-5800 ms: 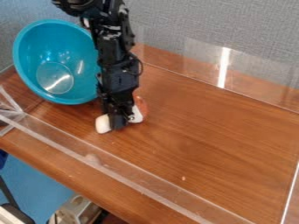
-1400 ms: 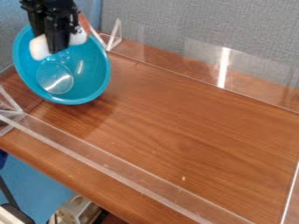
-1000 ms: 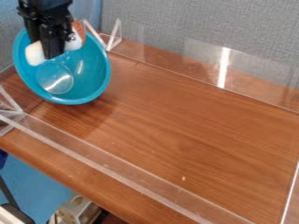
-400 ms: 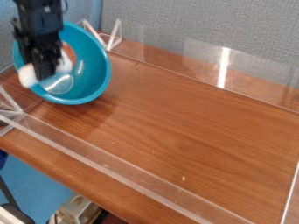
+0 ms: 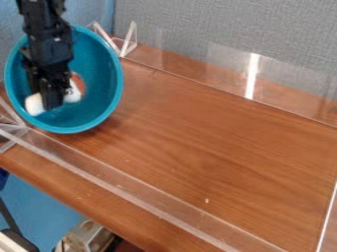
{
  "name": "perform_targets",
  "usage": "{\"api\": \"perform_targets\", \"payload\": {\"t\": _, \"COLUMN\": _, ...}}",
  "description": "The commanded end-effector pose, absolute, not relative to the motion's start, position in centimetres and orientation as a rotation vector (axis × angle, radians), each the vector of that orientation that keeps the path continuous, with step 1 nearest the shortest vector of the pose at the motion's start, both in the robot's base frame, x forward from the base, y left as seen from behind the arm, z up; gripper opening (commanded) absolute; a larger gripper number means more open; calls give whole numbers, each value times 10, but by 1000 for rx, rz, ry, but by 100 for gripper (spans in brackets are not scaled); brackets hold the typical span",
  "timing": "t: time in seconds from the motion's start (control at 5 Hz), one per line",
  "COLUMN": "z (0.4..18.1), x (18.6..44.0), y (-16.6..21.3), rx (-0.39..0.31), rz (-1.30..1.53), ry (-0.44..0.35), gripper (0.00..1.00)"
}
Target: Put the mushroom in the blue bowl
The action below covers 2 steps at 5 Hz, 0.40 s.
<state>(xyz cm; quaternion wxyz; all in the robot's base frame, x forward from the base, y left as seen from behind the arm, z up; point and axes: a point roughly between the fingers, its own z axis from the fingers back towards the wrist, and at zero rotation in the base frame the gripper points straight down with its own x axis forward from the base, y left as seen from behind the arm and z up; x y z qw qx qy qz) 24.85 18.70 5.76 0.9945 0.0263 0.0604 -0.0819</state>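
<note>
Lowered claw (image 5: 49, 98) holds mushroom (image 5: 35, 100) inside blue bowl (image 5: 99, 74).

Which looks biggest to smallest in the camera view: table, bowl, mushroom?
1. table
2. bowl
3. mushroom, partly hidden behind the end effector, clearly the smallest.

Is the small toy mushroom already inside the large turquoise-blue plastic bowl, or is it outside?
Inside, but not released. The small toy mushroom sits within the rim of the turquoise-blue plastic bowl, with the black fingers shut on it.
</note>
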Motion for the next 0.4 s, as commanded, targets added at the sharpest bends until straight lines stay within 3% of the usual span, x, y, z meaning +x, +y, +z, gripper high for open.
{"api": "perform_targets", "payload": {"t": 0.0, "z": 77, "x": 256, "y": 198, "rx": 96, "rz": -112, "ry": 79, "gripper": 0}}
{"api": "perform_targets", "payload": {"t": 0.2, "z": 83, "x": 261, "y": 197, "rx": 106, "rz": -92, "ry": 75, "gripper": 100}}
